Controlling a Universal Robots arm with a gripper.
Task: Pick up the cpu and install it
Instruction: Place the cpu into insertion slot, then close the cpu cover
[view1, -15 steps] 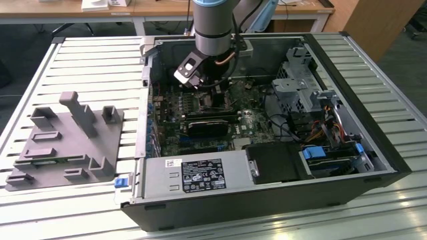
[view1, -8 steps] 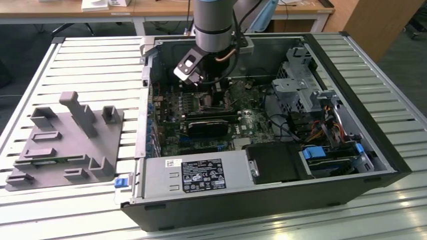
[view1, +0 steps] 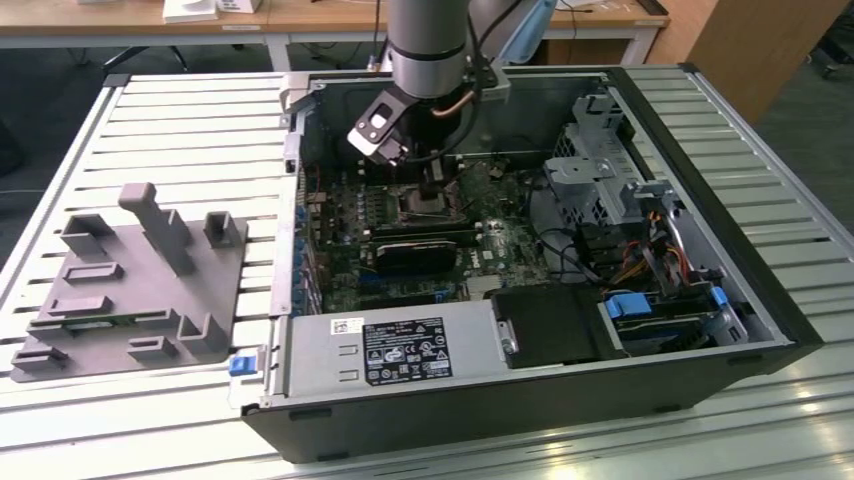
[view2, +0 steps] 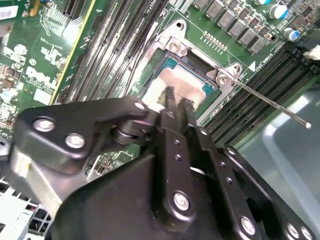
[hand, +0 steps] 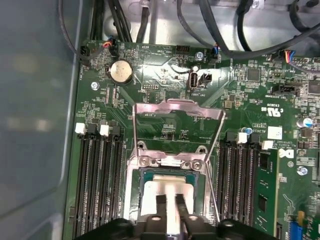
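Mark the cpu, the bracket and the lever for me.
cpu (hand: 167, 184): first wrist view, on its bare metal top.
bracket (hand: 177, 106): first wrist view, on its crossbar.
lever (view2: 270, 103): second wrist view, midway along the rod.

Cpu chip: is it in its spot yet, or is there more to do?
Mostly done: the cpu lies down in its socket on the motherboard. In hand: the claw sits right over the cpu; whether it grips it, I cannot tell. Left: the metal bracket stands flipped open and the thin lever sticks out, so the chip is not yet clamped in.
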